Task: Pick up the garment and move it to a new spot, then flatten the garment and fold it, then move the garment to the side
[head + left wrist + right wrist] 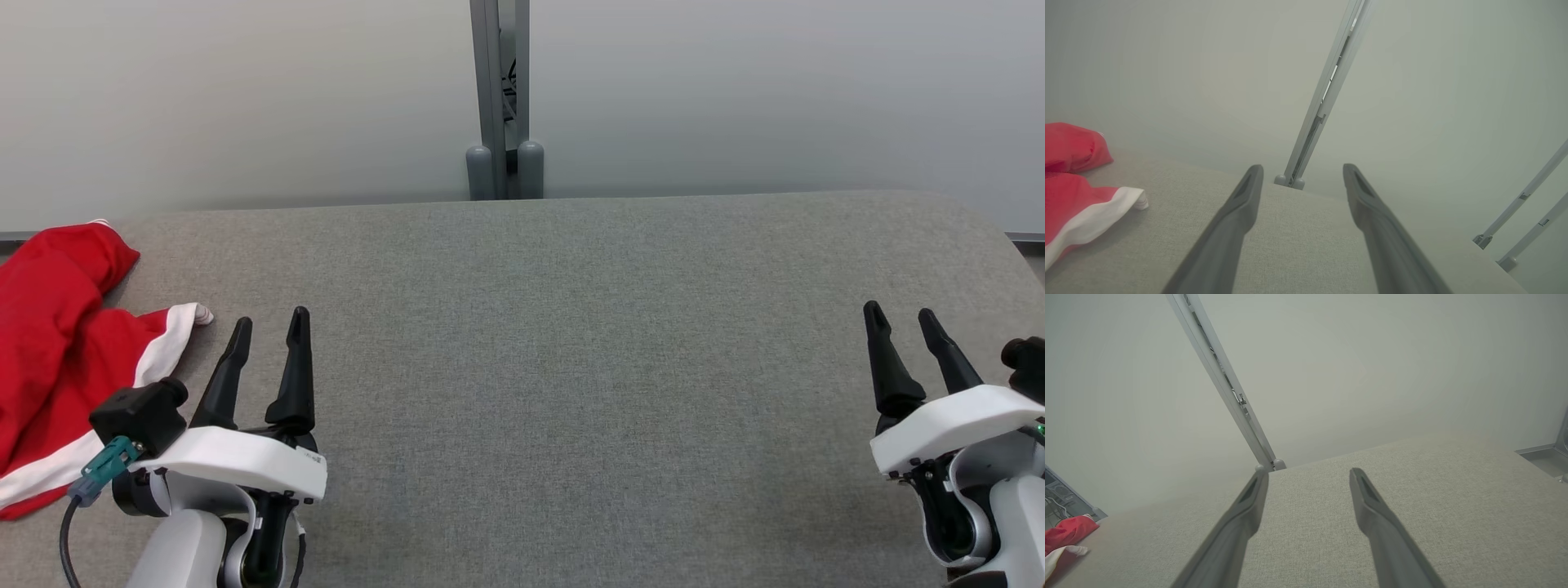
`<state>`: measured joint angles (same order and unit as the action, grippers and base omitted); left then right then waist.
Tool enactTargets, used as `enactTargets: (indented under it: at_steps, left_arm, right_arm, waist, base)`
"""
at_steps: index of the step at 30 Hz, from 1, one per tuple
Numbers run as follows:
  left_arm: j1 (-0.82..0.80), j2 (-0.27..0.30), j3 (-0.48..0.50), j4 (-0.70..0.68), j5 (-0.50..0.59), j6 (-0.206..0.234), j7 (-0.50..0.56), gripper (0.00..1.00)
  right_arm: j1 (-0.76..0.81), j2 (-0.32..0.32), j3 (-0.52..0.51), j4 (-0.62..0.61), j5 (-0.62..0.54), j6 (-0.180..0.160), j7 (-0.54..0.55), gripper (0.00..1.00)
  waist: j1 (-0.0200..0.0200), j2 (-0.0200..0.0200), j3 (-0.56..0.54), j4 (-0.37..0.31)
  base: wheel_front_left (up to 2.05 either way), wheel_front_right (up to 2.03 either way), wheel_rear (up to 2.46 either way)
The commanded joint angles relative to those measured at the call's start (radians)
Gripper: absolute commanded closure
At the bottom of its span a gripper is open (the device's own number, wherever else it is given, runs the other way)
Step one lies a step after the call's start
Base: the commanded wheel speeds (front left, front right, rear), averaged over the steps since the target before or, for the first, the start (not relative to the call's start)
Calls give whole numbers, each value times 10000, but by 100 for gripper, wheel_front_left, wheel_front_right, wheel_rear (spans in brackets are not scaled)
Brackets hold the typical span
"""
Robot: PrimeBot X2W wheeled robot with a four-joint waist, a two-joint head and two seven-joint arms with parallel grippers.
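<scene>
Grey table [571, 367] bears red garment [57, 351] just left of wide-spread left gripper [271, 318]

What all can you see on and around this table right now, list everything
garment: one, red with white bands, crumpled at the table's left end
table: one, grey fabric top, across the head view
wall: one, pale grey, behind the table
post: one, grey metal, upright behind the middle of the table's far edge
further posts: two, grey, at the right of the left wrist view
left gripper: one, dark fingers on a white wrist, open, over the table beside the garment, not touching it
right gripper: one, same colours, open, over the table's right end
</scene>
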<state>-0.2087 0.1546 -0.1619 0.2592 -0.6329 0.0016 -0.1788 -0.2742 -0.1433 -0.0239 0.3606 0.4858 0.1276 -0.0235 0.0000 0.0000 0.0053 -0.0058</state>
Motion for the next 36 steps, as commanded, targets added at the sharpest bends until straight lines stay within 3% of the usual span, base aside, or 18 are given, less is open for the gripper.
enactTargets:
  at_steps: [1,21,36]
  left_arm:
    - [-65,125,80,-164,299,64,21,0]
    - [595,261,333,-362,2123,614,487,0]
    - [1190,275,406,-612,3130,931,818,0]
  right_arm:
    - [27,-79,79,-112,-280,42,-149,0]
    - [990,338,185,-846,-2352,45,-1033,0]
    - [1688,653,209,-1468,-3030,48,-1110,0]
  waist:
    - [0,0,-4,-9]
    - [0,0,-78,-65]
    - [0,0,-84,-174]
  base:
    - [0,0,0]
    - [0,0,0]
    - [0,0,0]
